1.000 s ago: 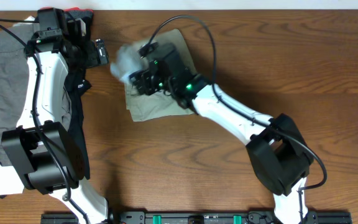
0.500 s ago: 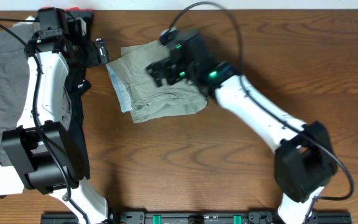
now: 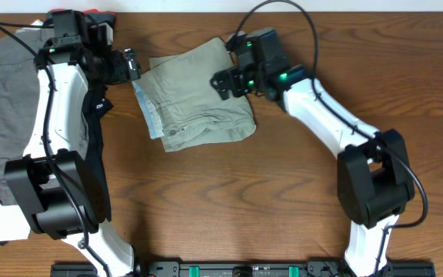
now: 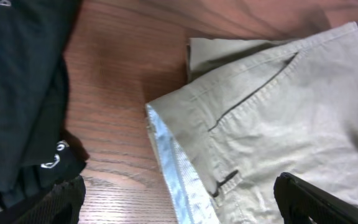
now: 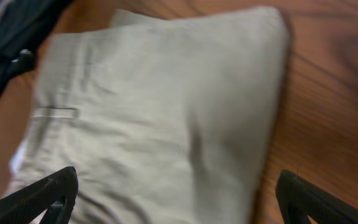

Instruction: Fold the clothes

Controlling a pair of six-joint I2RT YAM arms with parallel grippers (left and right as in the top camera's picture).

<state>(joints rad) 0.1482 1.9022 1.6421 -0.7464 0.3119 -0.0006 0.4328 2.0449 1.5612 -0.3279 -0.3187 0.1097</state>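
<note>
The khaki shorts (image 3: 198, 96) are lying folded into a compact bundle on the wooden table (image 3: 298, 200), toward its far edge, between the two arms. The right gripper (image 3: 225, 77) is hovering over their upper right part, fingers spread wide and pinching nothing. The left gripper (image 3: 129, 65) is hanging just beside the waistband corner, also spread and empty. A black garment (image 3: 97, 115) and grey shorts (image 3: 6, 100) are lying beneath the left arm.

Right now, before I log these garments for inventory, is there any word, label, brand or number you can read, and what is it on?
No text can be read.
The white print on the black garment: too small and partly hidden to read.
The khaki shorts: no print or label shows.
</note>
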